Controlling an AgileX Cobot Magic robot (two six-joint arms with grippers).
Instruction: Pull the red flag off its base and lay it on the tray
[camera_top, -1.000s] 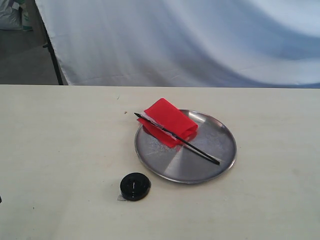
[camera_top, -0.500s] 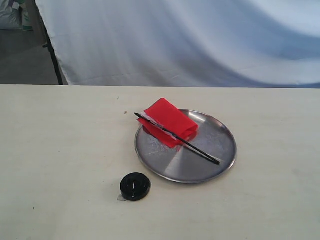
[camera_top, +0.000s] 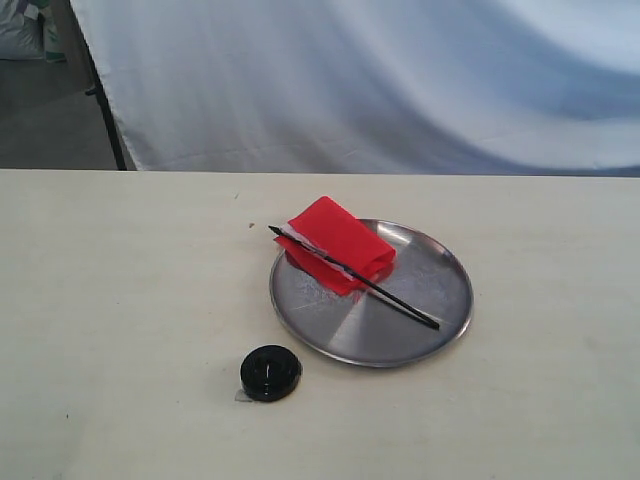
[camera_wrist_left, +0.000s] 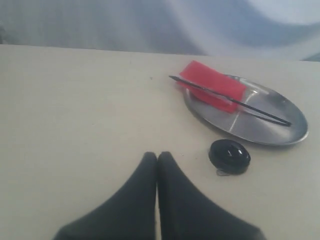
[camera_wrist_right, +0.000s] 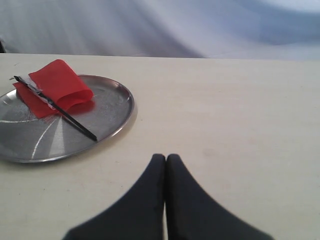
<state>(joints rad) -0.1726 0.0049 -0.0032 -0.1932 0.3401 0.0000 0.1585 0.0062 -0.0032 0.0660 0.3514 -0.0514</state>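
The red flag (camera_top: 338, 243) lies folded on the silver tray (camera_top: 420, 330), its thin black stick (camera_top: 385, 290) running across the dish. The black round base (camera_top: 270, 372) sits alone on the table, just off the tray's near left rim. Neither gripper shows in the exterior view. In the left wrist view my left gripper (camera_wrist_left: 157, 156) is shut and empty, held back from the base (camera_wrist_left: 229, 156), the flag (camera_wrist_left: 214, 88) and the tray (camera_wrist_left: 280, 137). My right gripper (camera_wrist_right: 165, 158) is shut and empty too, away from the tray (camera_wrist_right: 117, 107) and the flag (camera_wrist_right: 59, 87).
A cream table (camera_top: 120, 300) carries everything. A pale blue cloth backdrop (camera_top: 400, 80) hangs behind its far edge, with a dark stand leg (camera_top: 105, 110) at the back left.
A small dark shape at the left edge of the exterior view one second ago is gone. The flag, tray and base have not moved.
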